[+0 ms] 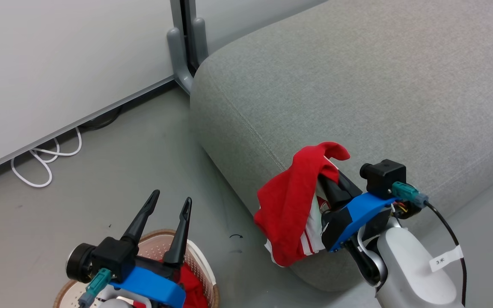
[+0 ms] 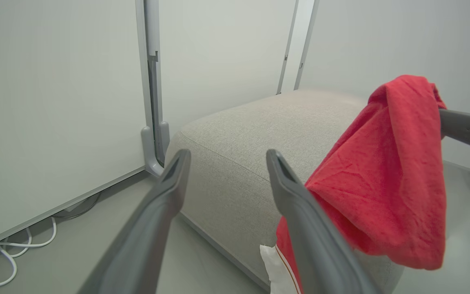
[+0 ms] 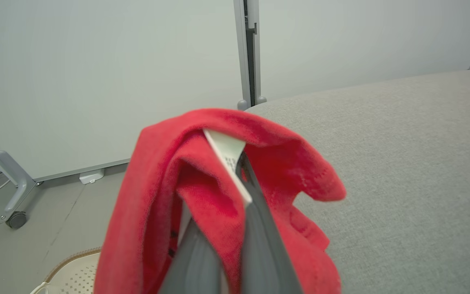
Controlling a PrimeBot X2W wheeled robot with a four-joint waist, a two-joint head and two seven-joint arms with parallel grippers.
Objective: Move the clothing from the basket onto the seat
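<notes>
Basket (image 1: 201, 267) left of seat (image 1: 357, 85)

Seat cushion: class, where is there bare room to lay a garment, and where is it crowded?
The top of the seat is bare from its stitched front seam back toward the wall panels. Crowded: the near front edge, where the red-and-white garment hangs from the shut right end effector. The floor between basket and seat is bare.

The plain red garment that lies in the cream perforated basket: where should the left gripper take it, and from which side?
Probably from above, since the walls of the cream perforated plastic basket close off its sides. Pinch the crumpled heap of the plain red garment by the right wall, where it shows; the open left gripper hides the rest.
</notes>
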